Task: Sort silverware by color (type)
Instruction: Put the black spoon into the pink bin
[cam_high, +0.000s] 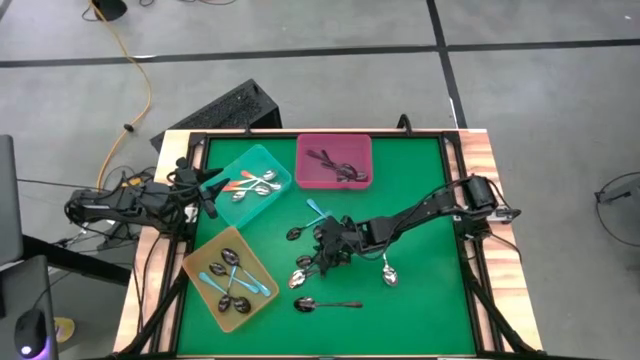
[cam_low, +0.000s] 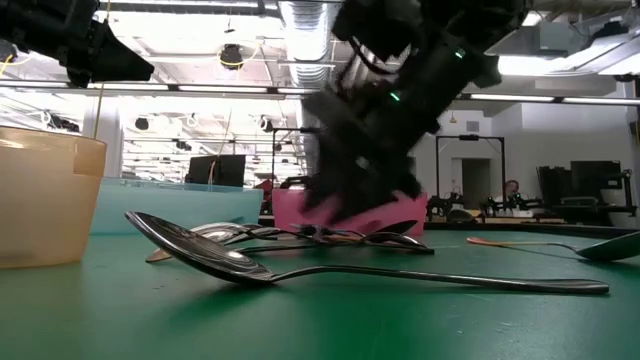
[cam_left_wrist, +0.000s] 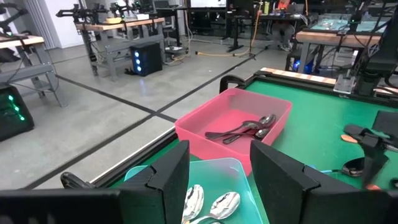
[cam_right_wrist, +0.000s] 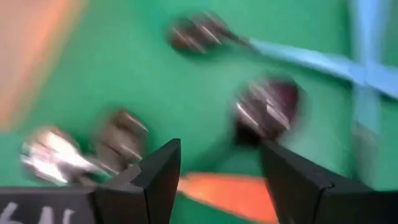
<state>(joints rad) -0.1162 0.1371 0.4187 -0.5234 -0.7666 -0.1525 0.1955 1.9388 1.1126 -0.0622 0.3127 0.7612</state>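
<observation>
A green table (cam_high: 420, 200) is seen from above. The right gripper (cam_high: 325, 250) is poised wide and empty over the loose spoons (cam_high: 330, 255) at table centre; a pick is in hand, so one handle must be straddled next. At nine o'clock, the left gripper (cam_high: 205, 190) waits part open and empty beside the teal tray (cam_high: 275, 165).

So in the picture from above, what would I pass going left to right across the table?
The left gripper by the table's left edge → teal tray → pink tray → right gripper over the loose spoons → the right arm at the table's right edge.
</observation>
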